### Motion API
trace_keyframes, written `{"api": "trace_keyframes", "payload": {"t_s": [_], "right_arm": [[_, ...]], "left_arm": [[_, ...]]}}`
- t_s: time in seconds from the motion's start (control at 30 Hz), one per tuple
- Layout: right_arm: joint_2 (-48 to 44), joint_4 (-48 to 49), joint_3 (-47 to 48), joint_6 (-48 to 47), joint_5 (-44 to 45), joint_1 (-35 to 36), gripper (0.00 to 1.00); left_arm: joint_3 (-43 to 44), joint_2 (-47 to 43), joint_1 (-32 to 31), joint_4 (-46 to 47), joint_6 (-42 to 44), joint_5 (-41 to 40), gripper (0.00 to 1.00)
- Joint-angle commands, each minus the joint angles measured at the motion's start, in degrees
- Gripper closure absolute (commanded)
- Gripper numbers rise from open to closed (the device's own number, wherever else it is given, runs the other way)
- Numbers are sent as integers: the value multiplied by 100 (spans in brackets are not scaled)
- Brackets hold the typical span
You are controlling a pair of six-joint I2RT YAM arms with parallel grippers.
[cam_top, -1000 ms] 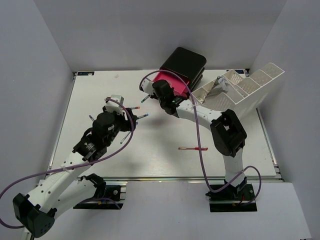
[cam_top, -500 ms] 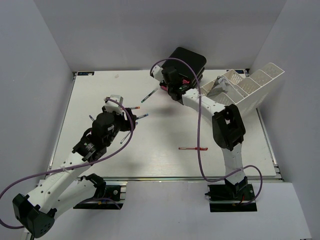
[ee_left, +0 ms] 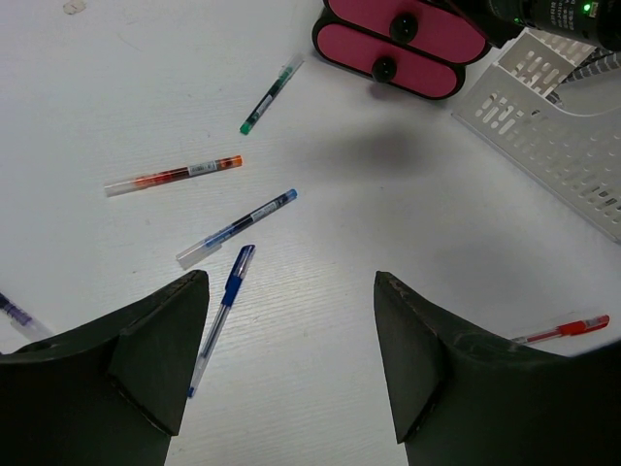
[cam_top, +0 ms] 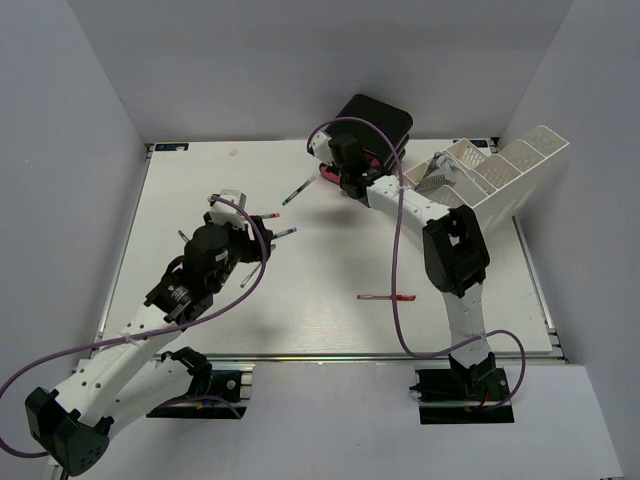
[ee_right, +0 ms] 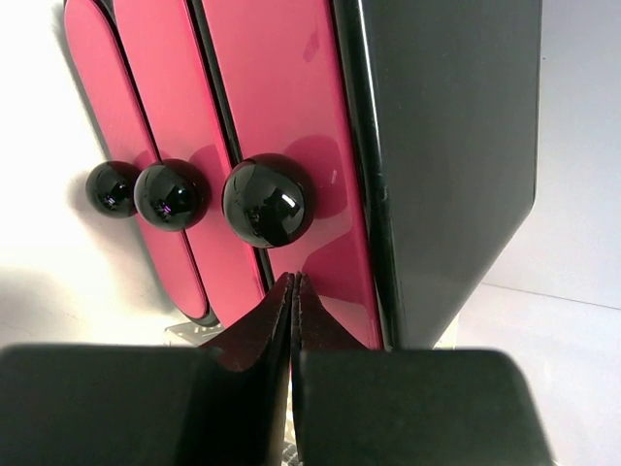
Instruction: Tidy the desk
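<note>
The white desk (cam_top: 320, 262) carries several loose pens. Under my left gripper (ee_left: 291, 291) lie a blue pen (ee_left: 221, 316), a clear blue-tipped pen (ee_left: 236, 228), an orange-red pen (ee_left: 173, 176) and a green pen (ee_left: 272, 94). That gripper (cam_top: 240, 222) hovers open over the left half, holding nothing. A red pen (cam_top: 387, 297) lies right of centre. My right gripper (ee_right: 293, 283) is shut and empty, its tips against the pink front of the drawer unit (ee_right: 291, 107), just below a black knob (ee_right: 264, 199). From above, the right gripper (cam_top: 335, 172) is at the drawer unit (cam_top: 375, 122).
A white perforated tray (cam_top: 480, 180) leans tilted at the back right, beside the drawer unit. A purple pen (ee_left: 15, 313) lies at the left edge of the left wrist view. Grey walls close in the desk on three sides.
The right gripper moved back and right up to the drawer unit, and the pink drawer that stood out has gone in. The left arm has not moved.
</note>
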Motion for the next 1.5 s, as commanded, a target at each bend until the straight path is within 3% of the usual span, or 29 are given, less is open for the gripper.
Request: {"api": "trace_keyframes", "payload": {"t_s": [0.0, 0.1, 0.13, 0.17, 0.2, 0.33, 0.43, 0.47, 0.53, 0.57, 0.6, 0.63, 0.7, 0.73, 0.77, 0.87, 0.93, 1.0, 1.1, 1.27, 1.47], "right_arm": [[-33, -67, 316, -40, 18, -130, 97], [-471, -1100, 334, 355, -1147, -121, 95], [-621, -1419, 299, 487, -2221, -104, 91], [-770, -1649, 255, 793, -2719, -104, 88], [-1076, -1938, 202, 987, -3490, -130, 79], [-1930, -2047, -473, 1857, -4812, -244, 41], [-2598, -1897, -1063, 2368, -5551, -385, 31], [-2826, -1880, -1151, 2491, -5650, -524, 32], [-3038, -1740, -1239, 2982, -5879, -718, 41], [-3309, -1460, -1327, 3158, -6019, -902, 49], [-3442, -1327, -1563, 3325, -6273, -991, 68], [-3592, -1160, -1678, 3605, -6414, -1139, 78], [-3891, -878, -1950, 3827, -6931, -1395, 93], [-3970, -764, -2030, 4132, -7135, -1448, 95], [-4128, -459, -2144, 4249, -7389, -1509, 95], [-4496, 0, -2540, 4794, -7997, -1782, 87], [-4699, 159, -2846, 4839, -8068, -1906, 75], [-4981, 370, -3084, 4830, -8121, -1993, 66], [-5254, 485, -3427, 4786, -8287, -2151, 62], [-5430, 695, -3542, 5111, -8876, -2485, 60], [-5500, 977, -3630, 5348, -9237, -2792, 60]], "left_arm": [[-49, -80, 11, -5, 37, -26, 22], [-66, -79, 11, 56, 55, 114, 21], [-92, -97, 11, 92, 55, 254, 21], [-110, -97, 11, 127, 90, 360, 20], [-128, -88, 11, 206, 99, 457, 19], [-172, 69, 11, 408, 99, 1002, 16], [-268, 359, 11, 751, -15, 1424, 15], [-268, 604, 11, 847, -172, 1503, 15], [-199, 903, 11, 1137, -366, 1731, 19], [-85, 1262, 11, 1225, -602, 1732, 22], [-23, 1431, 11, 1452, -717, 1932, 26], [38, 1606, 11, 1689, -849, 1952, 30], [266, 2132, 11, 2172, -1096, 1961, 45], [372, 2309, 11, 2314, -1227, 1952, 51], [478, 2511, 11, 2464, -1263, 1969, 60], [1022, 3399, 11, 2895, -1456, 2075, 64], [1496, 4084, 81, 3098, -1710, 2128, 58], [1839, 4541, 143, 3150, -1948, 2145, 40], [2620, 5585, 414, 3282, -2247, 2364, 33], [3666, 6589, 678, 3230, -2441, 3119, 30], [4582, 7259, 880, 3080, -2424, 3305, 30]]}}
